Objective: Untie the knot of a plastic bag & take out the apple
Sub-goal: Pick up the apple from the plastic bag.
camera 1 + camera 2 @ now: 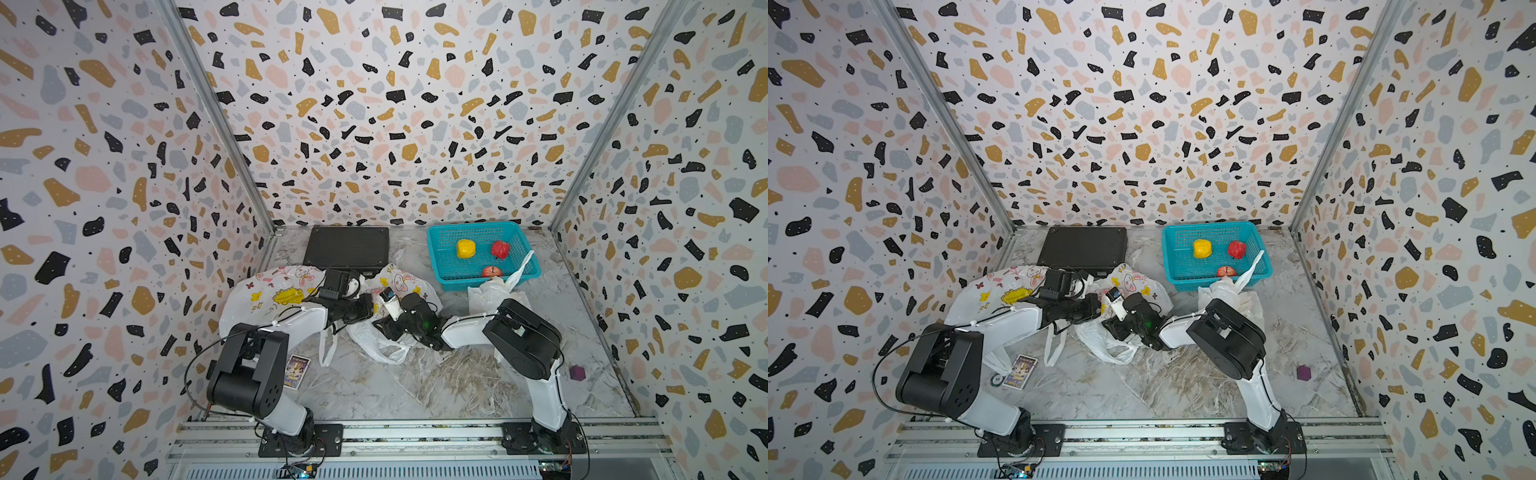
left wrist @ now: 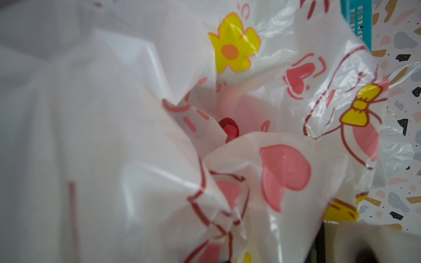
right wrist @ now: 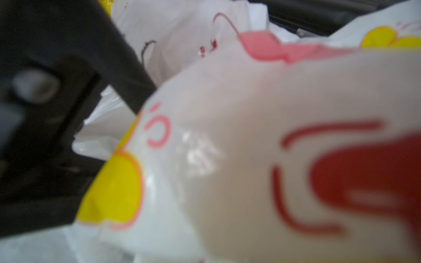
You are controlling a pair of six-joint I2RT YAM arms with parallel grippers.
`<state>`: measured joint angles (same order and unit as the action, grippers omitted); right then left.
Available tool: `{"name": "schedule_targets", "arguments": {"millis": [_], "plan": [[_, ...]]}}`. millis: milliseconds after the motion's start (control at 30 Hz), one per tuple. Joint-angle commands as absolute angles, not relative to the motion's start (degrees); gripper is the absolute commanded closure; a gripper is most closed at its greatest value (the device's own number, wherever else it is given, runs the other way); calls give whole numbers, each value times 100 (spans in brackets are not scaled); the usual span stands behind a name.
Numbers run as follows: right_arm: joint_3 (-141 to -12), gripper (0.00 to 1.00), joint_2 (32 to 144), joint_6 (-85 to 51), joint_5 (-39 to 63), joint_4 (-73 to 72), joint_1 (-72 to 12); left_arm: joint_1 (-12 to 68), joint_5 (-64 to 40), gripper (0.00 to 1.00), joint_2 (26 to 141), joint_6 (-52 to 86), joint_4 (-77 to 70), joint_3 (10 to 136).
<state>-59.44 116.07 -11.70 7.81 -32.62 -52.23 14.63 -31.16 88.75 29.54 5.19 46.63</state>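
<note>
So crumpled plastic (image 2: 228, 129) sits dead ahead of left gripper (image 1: 365, 306), which is clamped on bag. Right gripper (image 1: 385, 300) jaws: can't tell.

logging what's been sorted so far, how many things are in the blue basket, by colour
In the blue basket:
yellow item: 1
red item: 1
red-orange item: 1
total: 3
</note>
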Motion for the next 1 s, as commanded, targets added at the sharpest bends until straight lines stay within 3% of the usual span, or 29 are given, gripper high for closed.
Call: {"name": "schedule_targets", "arguments": {"millis": [0, 167, 300, 500, 567, 767, 900, 967], "plan": [[-5489, 48, 10896, -1313, 758, -3200, -5221, 1474, -3027, 100, 8774, 2684, 830, 4951], [-4730, 46, 10320, -1562, 757, -3352, -5218, 1371, -2719, 100, 8664, 2654, 999, 5083], [-4355, 33, 10114, -1792, 682, -3361, -5216, 1347, -2587, 100, 8541, 2617, 1002, 5098], [-3956, 26, 9696, -1886, 736, -3229, -5202, 1323, -2532, 100, 8425, 2542, 1185, 5071], [-3738, 28, 9492, -1868, 822, -3373, -5184, 1319, -2515, 100, 8398, 2521, 1189, 5072], [-3445, 54, 9117, -1818, 970, -3370, -5056, 1310, -2509, 100, 8376, 2499, 1204, 5093], [-3433, 55, 8948, -1775, 1099, -3022, -5046, 1283, -2491, 100, 8368, 2485, 1244, 5132], [-3313, 47, 8767, -1714, 1043, -2805, -5041, 1268, -2480, 100, 8344, 2458, 1276, 5150]]}}
